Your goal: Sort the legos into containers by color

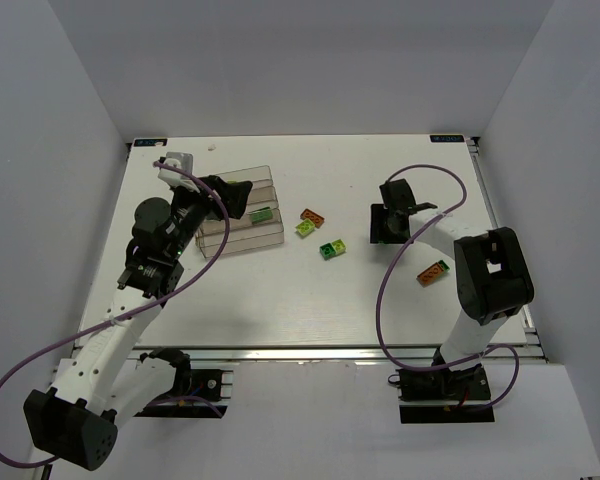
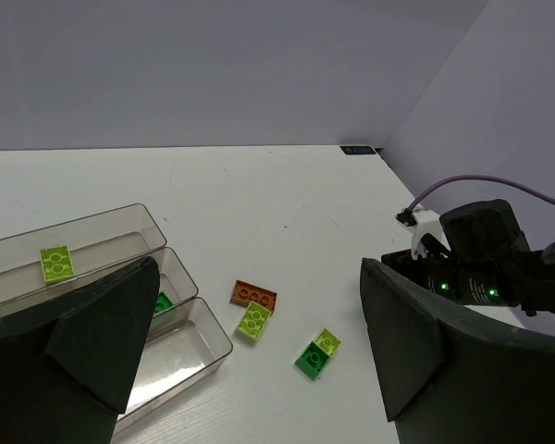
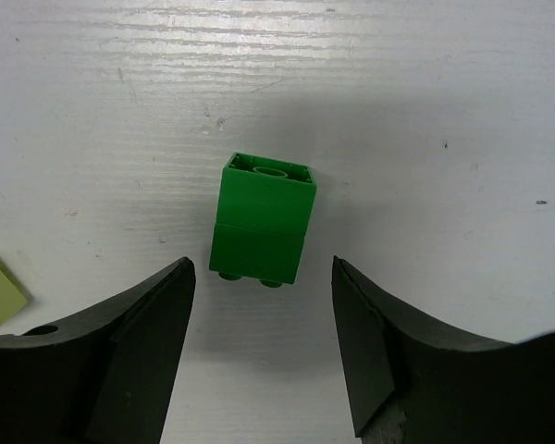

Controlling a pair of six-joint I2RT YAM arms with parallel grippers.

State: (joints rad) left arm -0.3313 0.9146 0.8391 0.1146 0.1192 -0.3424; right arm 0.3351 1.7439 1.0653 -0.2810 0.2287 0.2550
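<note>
Containers: one bin holding lime lego; neighbouring bin holding green lego.
Left jaws: spread wide above containers, gripping nothing.
Right jaws: spread, flanking tipped green brick on bench, not touching it.

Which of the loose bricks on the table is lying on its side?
The green plastic brick between the right end effector's open fingers: its studs point sideways and its hollow underside shows. The other bricks lie studs up or upside down.
</note>
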